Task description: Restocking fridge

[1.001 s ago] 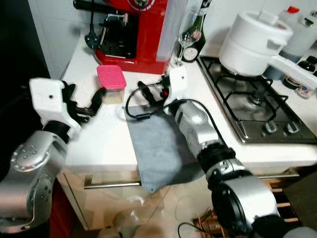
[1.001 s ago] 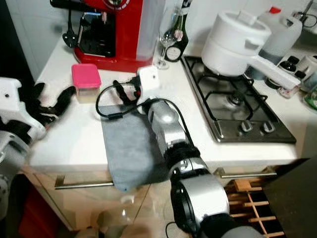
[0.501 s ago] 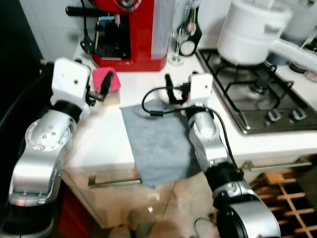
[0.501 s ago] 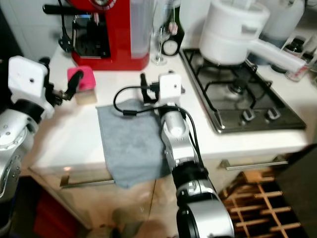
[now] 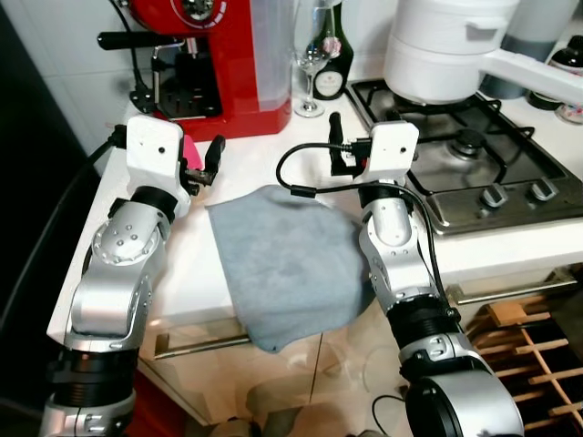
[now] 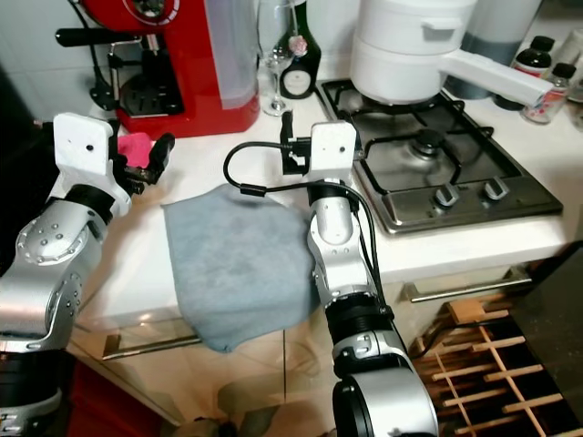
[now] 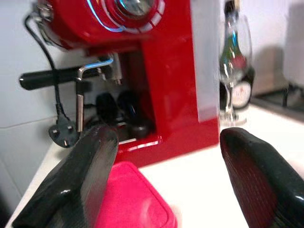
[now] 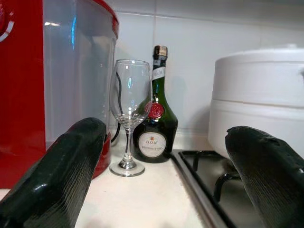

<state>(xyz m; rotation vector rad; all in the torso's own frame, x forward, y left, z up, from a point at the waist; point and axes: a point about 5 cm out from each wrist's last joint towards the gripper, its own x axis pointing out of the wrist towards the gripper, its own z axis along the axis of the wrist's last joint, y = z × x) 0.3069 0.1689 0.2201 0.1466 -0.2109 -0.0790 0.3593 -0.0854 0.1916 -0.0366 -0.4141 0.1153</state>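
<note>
A small container with a pink lid point(image 5: 189, 148) stands on the white counter point(image 5: 196, 264) in front of the red coffee machine point(image 5: 219, 55). My left gripper point(image 5: 204, 162) hovers just above and beside it, open, with nothing between its fingers; the left wrist view has the pink lid point(image 7: 128, 199) low between the two black fingers point(image 7: 80, 180). My right gripper point(image 5: 339, 153) is raised over the far edge of a grey cloth point(image 5: 282, 259), open and empty, facing a wine glass point(image 8: 127, 114) and a dark bottle point(image 8: 154, 118).
The grey cloth hangs over the counter's front edge. A gas hob point(image 5: 455, 155) with a white pot point(image 5: 446, 45) lies to the right. A wine glass point(image 5: 310, 64) and the bottle point(image 5: 332, 55) stand by the coffee machine. A wooden rack point(image 5: 537, 355) sits low right.
The camera has shifted. My left gripper has risen and closed in on the pink-lidded container. My right gripper has risen further above the counter and stands higher over the cloth's far edge.
</note>
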